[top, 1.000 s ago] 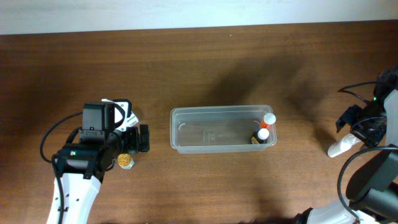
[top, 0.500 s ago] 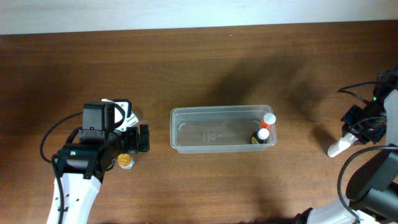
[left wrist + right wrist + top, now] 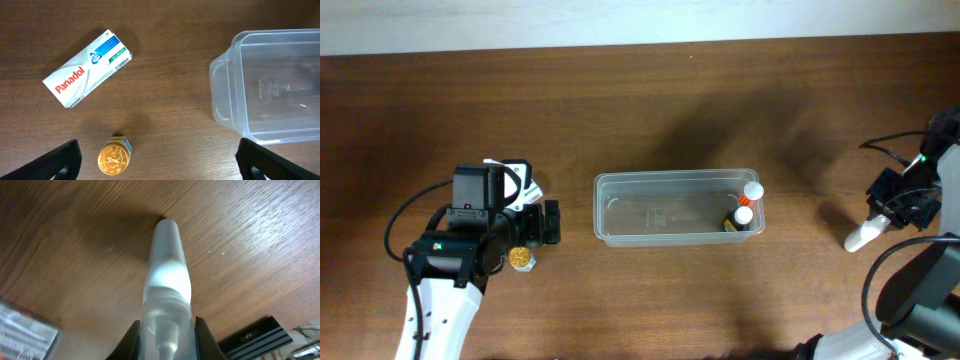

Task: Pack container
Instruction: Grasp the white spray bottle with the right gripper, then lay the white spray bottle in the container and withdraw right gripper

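A clear, translucent plastic rectangular container (image 3: 670,179) sits at the middle of the dark brown wooden table (image 3: 650,100). Two small white-capped bottles (image 3: 743,215) stand inside at its right end. Well to the right, near the table's edge, the right gripper (image 3: 167,342) is clamped on a white plastic squeeze bottle (image 3: 167,275). The left gripper (image 3: 160,167) hangs with fingers spread wide above a white-and-red cardboard Panadol box (image 3: 87,68) and a small gold-lidded jar (image 3: 114,157), both lying left of the container.
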`<control>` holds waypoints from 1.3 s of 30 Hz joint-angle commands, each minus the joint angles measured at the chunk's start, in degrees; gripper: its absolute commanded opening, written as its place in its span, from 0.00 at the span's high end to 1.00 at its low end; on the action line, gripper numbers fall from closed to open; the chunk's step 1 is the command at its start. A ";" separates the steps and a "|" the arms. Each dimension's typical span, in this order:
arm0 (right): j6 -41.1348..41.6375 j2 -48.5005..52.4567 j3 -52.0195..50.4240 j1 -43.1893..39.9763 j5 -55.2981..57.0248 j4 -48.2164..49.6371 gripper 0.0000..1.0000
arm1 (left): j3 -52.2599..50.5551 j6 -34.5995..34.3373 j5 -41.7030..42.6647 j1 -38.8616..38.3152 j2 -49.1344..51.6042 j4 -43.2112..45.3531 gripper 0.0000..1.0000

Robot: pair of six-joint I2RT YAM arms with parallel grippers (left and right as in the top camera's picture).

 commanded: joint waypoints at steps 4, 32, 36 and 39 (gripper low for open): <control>-3.85 -9.99 6.88 9.73 -2.12 -5.73 0.86 | 1.22 -0.28 0.37 0.39 0.09 -0.02 0.00; 5.35 -9.25 12.13 49.70 4.37 -2.14 0.85 | 1.22 -0.28 0.37 0.39 0.09 0.00 0.01; 5.35 -8.76 6.29 49.72 4.33 3.45 0.85 | 1.22 -0.28 0.37 0.39 0.09 -0.02 0.00; 5.35 -8.76 2.38 49.72 4.35 6.54 0.85 | 1.20 -0.28 0.39 0.39 0.09 -0.02 0.01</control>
